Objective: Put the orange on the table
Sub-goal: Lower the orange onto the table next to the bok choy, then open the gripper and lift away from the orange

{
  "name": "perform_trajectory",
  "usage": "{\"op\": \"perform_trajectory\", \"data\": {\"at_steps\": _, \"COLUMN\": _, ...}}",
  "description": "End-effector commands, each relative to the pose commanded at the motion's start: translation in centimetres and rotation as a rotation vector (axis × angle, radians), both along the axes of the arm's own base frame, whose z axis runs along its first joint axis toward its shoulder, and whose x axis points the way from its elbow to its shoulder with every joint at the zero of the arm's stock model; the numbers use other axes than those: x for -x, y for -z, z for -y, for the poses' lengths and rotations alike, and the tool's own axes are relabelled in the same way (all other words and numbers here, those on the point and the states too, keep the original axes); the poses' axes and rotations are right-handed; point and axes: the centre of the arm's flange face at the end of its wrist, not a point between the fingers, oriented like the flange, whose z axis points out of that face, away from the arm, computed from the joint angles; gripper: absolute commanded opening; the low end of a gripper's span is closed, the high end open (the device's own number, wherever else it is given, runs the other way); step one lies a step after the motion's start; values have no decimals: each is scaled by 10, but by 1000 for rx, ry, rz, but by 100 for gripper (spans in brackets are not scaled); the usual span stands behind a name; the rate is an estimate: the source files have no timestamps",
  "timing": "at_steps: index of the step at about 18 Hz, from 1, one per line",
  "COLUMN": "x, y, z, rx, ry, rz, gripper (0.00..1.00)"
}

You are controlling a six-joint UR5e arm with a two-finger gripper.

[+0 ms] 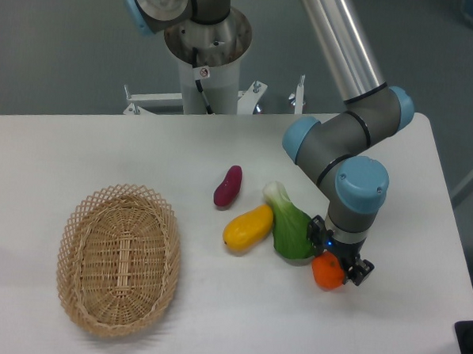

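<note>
Orange [326, 273] | clamped in tool [333, 265] | top hidden | table [424, 234] contact unclear

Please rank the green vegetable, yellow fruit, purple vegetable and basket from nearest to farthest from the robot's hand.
Measured from the hand:
1. Green vegetable, just beside it.
2. Yellow fruit, past the green one.
3. Purple vegetable, table centre.
4. Basket, far side.

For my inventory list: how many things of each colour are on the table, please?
Orange: 1, the orange in the gripper
Yellow: 1, oblong fruit
Green: 1, leafy vegetable
Purple: 1, small vegetable
Tan: 1, wicker basket
Total: 5
</note>
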Motion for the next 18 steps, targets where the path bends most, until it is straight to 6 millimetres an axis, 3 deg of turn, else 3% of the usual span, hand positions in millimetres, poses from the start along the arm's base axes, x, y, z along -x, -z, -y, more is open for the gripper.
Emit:
{"op": "perform_trajectory", "data": {"at_steps": 3, "x": 3, "y": -13, "z": -2, "rx": -11, "ry": -2, "rz": -18, "gripper": 100}}
{"op": "perform_trajectory", "data": {"at_steps": 9, "x": 8, "y": -47, "z": -2, "rx": -40, "ry": 12, "rz": -55, "gripper": 100}}
{"op": "perform_trajectory", "data": {"at_steps": 11, "x": 19, "y": -56, "z": 20, "rx": -65, "ry": -14, "rz": -29, "gripper": 100}}
{"op": "perform_trajectory", "data": {"at_steps": 18, "x": 19, "y": -87, "z": 14, "rx": -46, "ry": 24, "rz": 14, "gripper": 100}}
